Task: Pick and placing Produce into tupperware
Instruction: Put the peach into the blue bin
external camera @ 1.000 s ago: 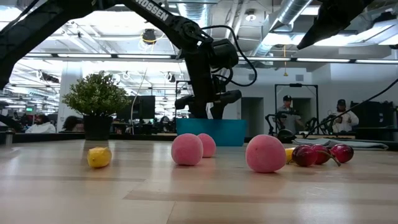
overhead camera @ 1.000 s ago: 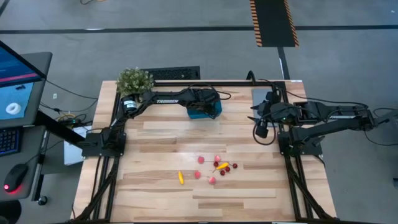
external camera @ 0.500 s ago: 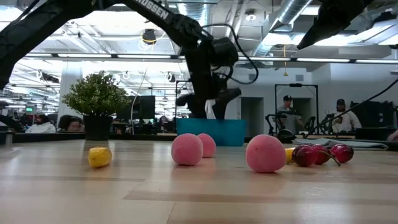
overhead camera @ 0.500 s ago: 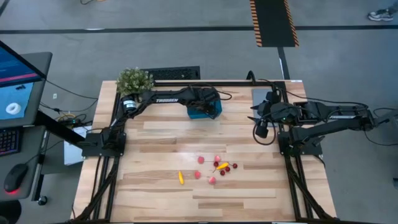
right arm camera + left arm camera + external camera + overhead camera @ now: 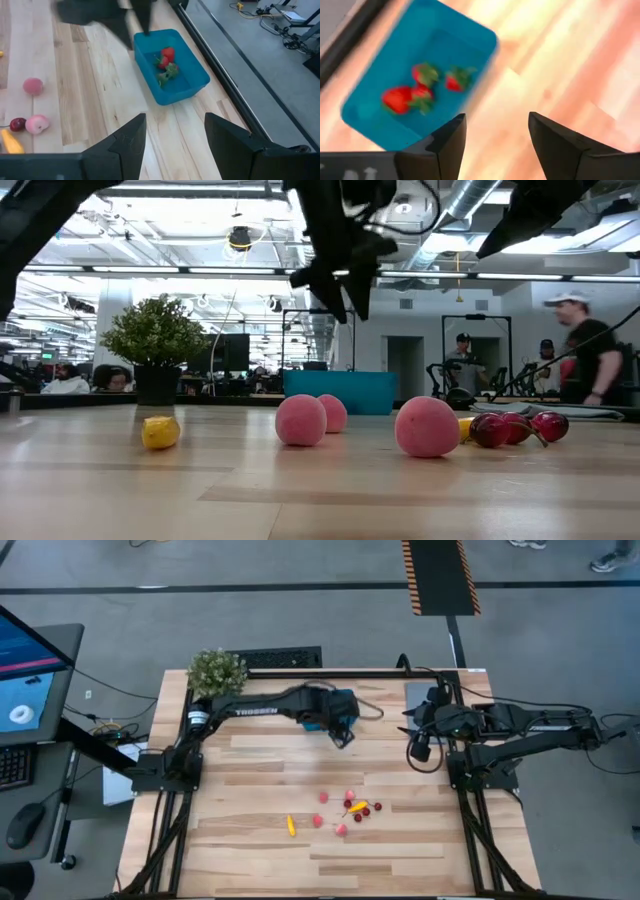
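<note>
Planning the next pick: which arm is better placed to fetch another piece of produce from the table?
Probably the left. Its open, empty gripper hangs between the tupperware and the loose produce. The right gripper waits open near the table's right edge.

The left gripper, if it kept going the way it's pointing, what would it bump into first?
Probably bare table. The left gripper is open and empty, aimed at wood just beside the tupperware, not into it.

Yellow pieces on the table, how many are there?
2 yellow pieces: one lies alone on the wood, left of the other fruit; the other sits among the cherries. None seems hidden.
</note>
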Available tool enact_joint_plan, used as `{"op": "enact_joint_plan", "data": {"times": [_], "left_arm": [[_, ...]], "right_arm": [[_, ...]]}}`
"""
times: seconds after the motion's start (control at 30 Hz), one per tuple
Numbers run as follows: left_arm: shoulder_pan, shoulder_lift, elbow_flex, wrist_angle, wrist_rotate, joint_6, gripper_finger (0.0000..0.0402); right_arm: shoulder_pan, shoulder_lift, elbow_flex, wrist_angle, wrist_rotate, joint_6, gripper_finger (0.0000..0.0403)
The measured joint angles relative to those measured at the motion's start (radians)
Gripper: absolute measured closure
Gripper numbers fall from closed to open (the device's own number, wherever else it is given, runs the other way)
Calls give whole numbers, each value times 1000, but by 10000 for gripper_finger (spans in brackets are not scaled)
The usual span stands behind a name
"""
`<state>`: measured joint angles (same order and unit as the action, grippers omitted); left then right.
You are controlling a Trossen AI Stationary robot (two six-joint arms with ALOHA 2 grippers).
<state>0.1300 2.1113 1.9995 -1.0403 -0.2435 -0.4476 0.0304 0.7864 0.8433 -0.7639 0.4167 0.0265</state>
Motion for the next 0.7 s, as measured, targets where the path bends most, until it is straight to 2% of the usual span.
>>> {"op": "enact_joint_plan", "data": {"times": [0.33, 0.7], "left_arm": [[-232, -13, 0, -42, 22, -76, 196], [-432, -21, -2, -225, 27, -280, 196]], "right_arm": [[0, 28, 0, 0, 0, 0, 178], [0, 82, 0, -2, 0, 0, 178]]}}
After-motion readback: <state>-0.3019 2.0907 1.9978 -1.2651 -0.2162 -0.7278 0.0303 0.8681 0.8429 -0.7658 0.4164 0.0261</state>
